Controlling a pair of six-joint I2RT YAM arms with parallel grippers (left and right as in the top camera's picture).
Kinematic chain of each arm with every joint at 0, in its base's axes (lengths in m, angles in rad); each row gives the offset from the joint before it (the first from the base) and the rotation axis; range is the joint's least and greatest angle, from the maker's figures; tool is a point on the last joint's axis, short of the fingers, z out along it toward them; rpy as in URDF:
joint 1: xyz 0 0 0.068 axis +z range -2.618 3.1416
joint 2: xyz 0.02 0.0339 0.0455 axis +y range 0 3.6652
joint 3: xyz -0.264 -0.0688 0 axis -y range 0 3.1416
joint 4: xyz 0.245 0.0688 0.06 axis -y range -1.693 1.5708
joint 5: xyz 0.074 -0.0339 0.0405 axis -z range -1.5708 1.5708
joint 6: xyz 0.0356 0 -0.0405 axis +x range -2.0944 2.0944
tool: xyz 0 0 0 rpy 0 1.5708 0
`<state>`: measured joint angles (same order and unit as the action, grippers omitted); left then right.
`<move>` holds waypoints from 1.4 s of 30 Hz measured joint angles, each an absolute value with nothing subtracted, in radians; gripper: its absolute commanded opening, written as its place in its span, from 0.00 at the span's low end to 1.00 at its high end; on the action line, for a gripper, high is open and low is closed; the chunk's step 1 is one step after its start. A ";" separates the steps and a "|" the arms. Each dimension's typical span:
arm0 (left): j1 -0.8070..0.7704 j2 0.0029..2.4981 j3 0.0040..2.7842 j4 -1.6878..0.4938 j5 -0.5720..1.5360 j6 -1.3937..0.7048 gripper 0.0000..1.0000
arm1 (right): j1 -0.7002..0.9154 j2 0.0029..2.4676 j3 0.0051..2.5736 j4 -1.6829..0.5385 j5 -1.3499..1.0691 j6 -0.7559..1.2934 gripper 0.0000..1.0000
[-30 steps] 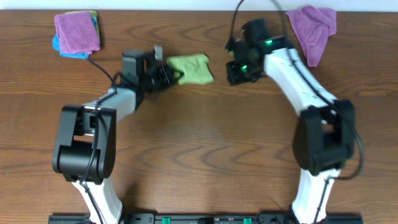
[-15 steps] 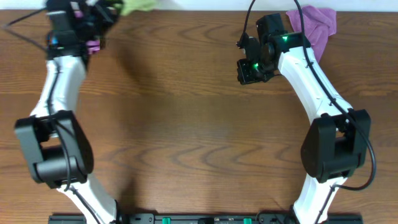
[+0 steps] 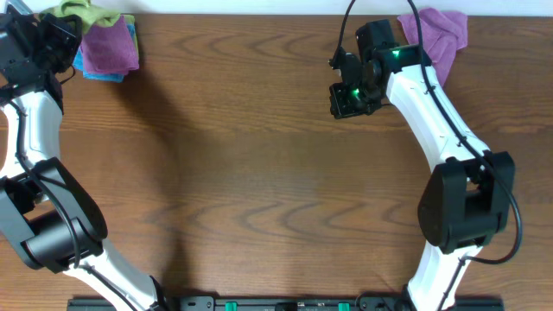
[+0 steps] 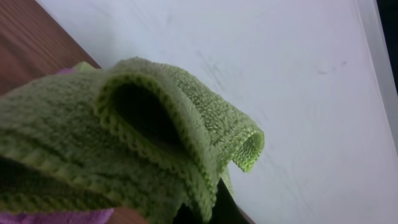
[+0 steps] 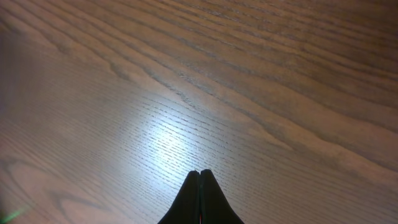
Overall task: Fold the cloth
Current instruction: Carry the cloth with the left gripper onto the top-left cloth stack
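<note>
Left gripper (image 3: pixel 69 22) outstretched with cloth (image 3: pixel 83 11)

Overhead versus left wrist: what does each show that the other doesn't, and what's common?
Overhead only: the right claw above the table, a purple cloth at far right, a blue cloth under the left pile. Left wrist only: the stitched hem of the cloth, curled into an open loop. Both: the cloth held above the pile's purple cloth.

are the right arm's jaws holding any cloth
No, the right gripper has its jaws shut together, with only bare table ahead.
</note>
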<state>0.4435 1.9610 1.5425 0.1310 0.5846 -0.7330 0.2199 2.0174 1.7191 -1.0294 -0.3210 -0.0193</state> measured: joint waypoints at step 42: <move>0.547 2.214 1.545 0.132 0.682 -0.807 0.95 | 0.299 2.017 1.719 -1.055 -0.321 0.007 0.01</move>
